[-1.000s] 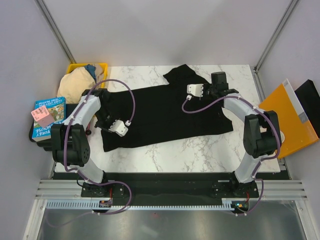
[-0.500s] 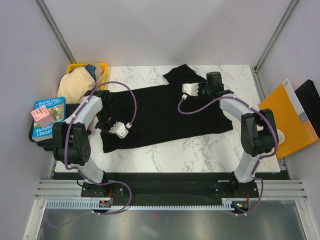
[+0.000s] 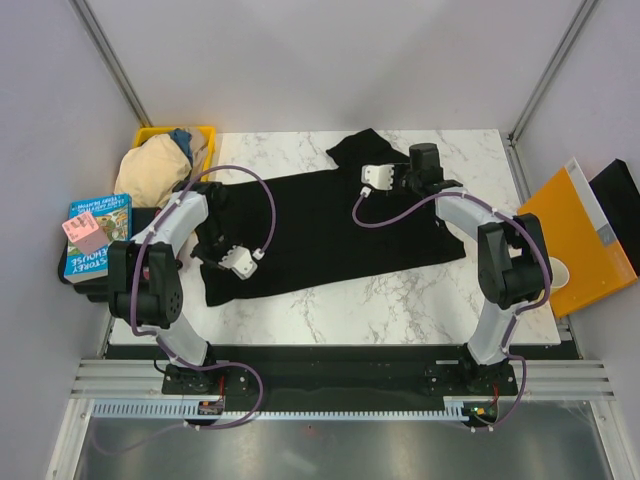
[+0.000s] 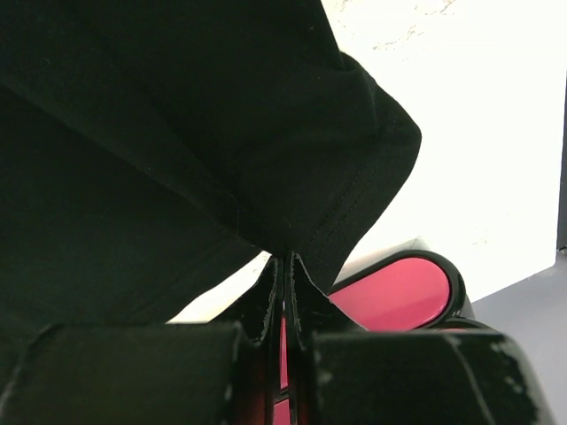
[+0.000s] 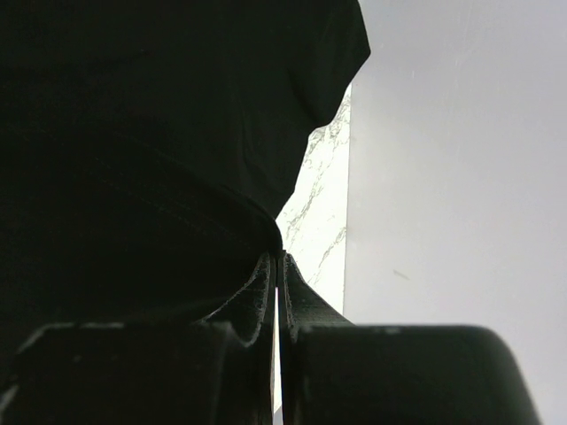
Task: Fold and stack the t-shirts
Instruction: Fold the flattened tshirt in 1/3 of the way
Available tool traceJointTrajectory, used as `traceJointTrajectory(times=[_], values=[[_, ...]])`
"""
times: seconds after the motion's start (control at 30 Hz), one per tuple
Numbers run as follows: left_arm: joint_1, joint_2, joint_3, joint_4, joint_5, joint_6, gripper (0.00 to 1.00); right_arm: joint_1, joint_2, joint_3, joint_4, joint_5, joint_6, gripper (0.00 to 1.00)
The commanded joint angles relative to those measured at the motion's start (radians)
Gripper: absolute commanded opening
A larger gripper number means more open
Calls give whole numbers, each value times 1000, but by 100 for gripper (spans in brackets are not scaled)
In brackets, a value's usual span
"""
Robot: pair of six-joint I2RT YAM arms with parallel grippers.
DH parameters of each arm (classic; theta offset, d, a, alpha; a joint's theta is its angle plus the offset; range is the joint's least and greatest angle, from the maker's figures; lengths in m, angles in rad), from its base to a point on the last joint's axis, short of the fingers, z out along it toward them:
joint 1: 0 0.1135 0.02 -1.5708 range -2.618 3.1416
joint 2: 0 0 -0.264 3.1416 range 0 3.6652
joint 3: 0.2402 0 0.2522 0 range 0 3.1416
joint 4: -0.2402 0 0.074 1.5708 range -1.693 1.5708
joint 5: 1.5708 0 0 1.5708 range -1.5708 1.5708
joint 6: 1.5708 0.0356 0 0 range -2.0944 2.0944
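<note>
Black t-shirt (image 3: pixel 330 225): light, limp, likely to sag and crease; best taken at stitched edges, left gripper (image 4: pixel 282 266) clenched on its left edge, right gripper (image 5: pixel 276 261) on its far-right edge.

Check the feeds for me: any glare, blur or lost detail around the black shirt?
Top external: even light and sharp, but the black t-shirt is a flat dark patch with few folds readable. Left wrist: the table behind the cloth is blown out white; the sleeve stitching is crisp, the left claw soft up close. Right wrist: the cloth is nearly featureless black, the right claw blurred.
</note>
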State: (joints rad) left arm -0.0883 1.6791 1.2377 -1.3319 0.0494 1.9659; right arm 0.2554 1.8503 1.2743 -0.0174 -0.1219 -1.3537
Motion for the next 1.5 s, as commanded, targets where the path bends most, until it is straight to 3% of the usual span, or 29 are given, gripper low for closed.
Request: traceJointTrajectory(times=[0.0,0.33,0.37,0.4,0.43,0.47,0.53,0.73,0.83,0.93,1.0,1.1,1.2,1.3,1.47], values=[[-7,19,6,-41,-46,453,2,7,10,48,73,-1,36,0],[-33,34,0,-36,-46,412,2,19,39,50,76,10,27,3],[-36,33,-1,-33,-46,403,3,21,43,50,74,34,24,10],[-44,33,-3,-30,-54,393,14,24,50,51,68,50,13,20],[-45,37,-7,-23,-80,371,20,27,52,50,62,62,13,46],[-48,39,-7,-21,-89,355,27,27,53,56,56,86,18,59],[-51,48,2,-20,-123,300,36,25,50,62,28,109,42,69],[-39,83,118,0,-132,150,46,-2,4,54,19,202,126,75],[-37,88,220,52,-91,98,45,-25,-28,63,-36,226,165,75],[-41,99,394,-59,91,59,45,-57,-60,112,-260,167,186,72],[-57,81,425,-152,170,76,45,-85,-100,134,-469,96,134,70],[-71,-8,323,-167,184,147,44,-111,-160,99,-672,21,-8,67],[-76,-88,99,-164,136,204,44,-116,-216,24,-754,5,-135,67],[-80,-139,-50,-130,104,221,44,-114,-256,-30,-791,-45,-198,67],[-87,-190,-156,-87,76,211,44,-91,-254,-62,-845,-79,-209,60]])
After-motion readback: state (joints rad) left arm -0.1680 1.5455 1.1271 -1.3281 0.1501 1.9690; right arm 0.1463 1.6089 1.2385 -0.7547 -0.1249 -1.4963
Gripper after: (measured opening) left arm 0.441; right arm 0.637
